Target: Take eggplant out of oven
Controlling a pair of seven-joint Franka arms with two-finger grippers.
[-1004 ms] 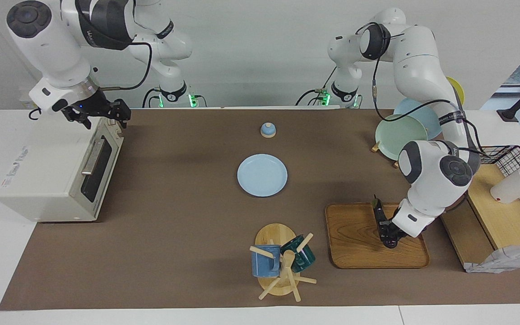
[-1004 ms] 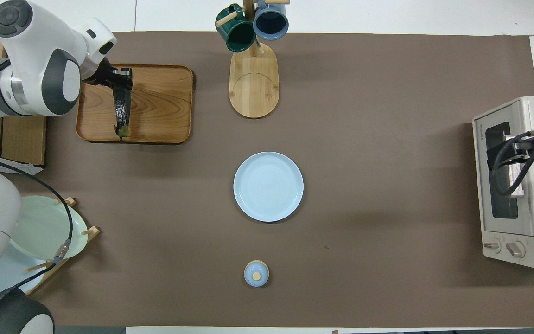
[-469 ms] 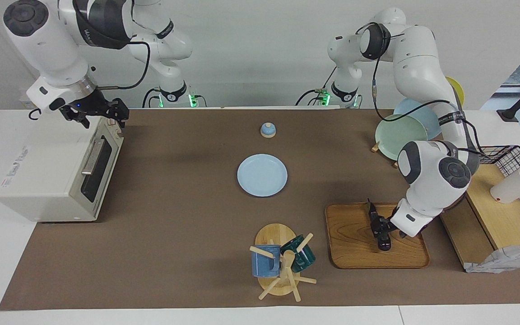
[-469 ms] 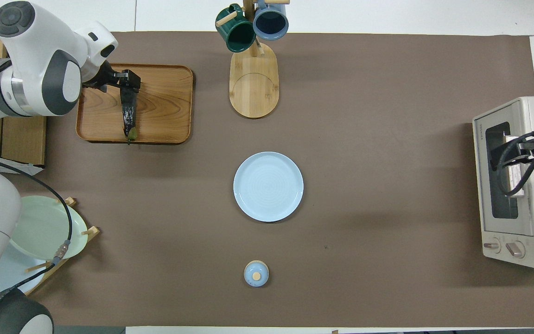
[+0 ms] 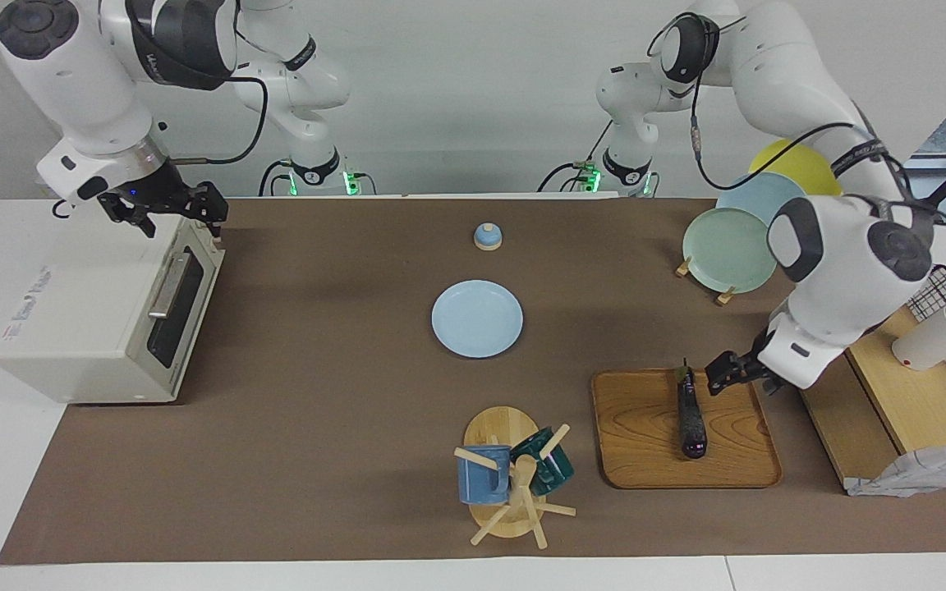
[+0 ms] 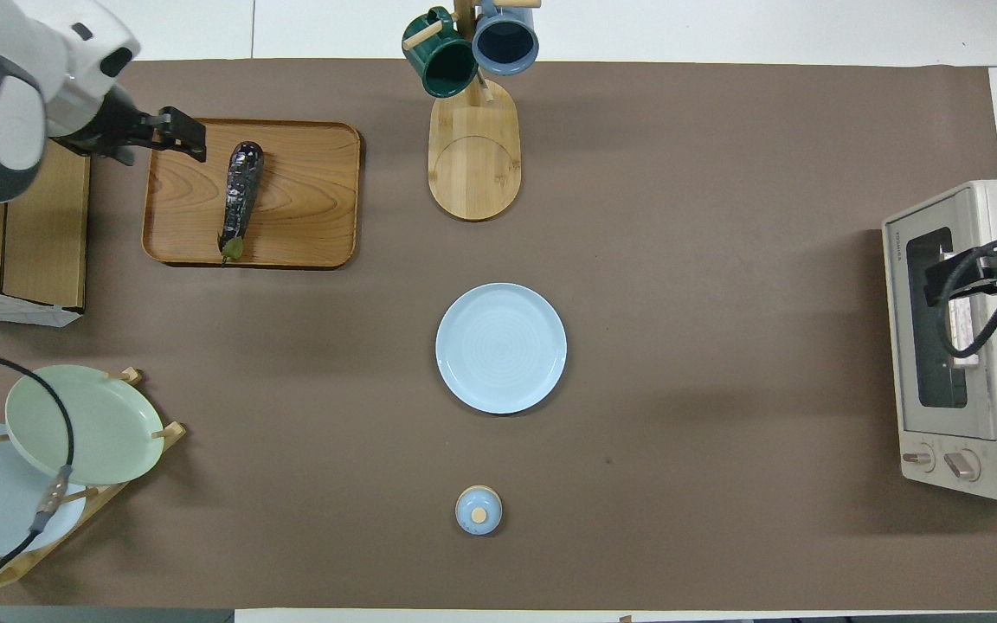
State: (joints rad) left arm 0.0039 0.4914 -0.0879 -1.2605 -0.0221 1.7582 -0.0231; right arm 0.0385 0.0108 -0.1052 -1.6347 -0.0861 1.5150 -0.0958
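The eggplant lies flat on the wooden tray, in the lower right of the facing view, with its thin stem end pointing toward the robots. It is well apart from the oven, which stands at the middle left of that view with its door shut.

The left tool hangs over the tray's edge nearest the wooden box, above and to one side of the eggplant and not touching it. Its fingers are spread wide and hold nothing. The right tool hovers over the top corner of the oven, in the upper left of the facing view; its fingers are also wide apart and empty.

I judge that the main work is done: the eggplant is out of the oven and set down, and the step in hand is the left arm pulling clear after the release. The next move, I think, calls only for both arms to rise and go back to rest, taking care that the left tool does not brush the eggplant or push the tray. The light blue plate in the middle of the table carries nothing.
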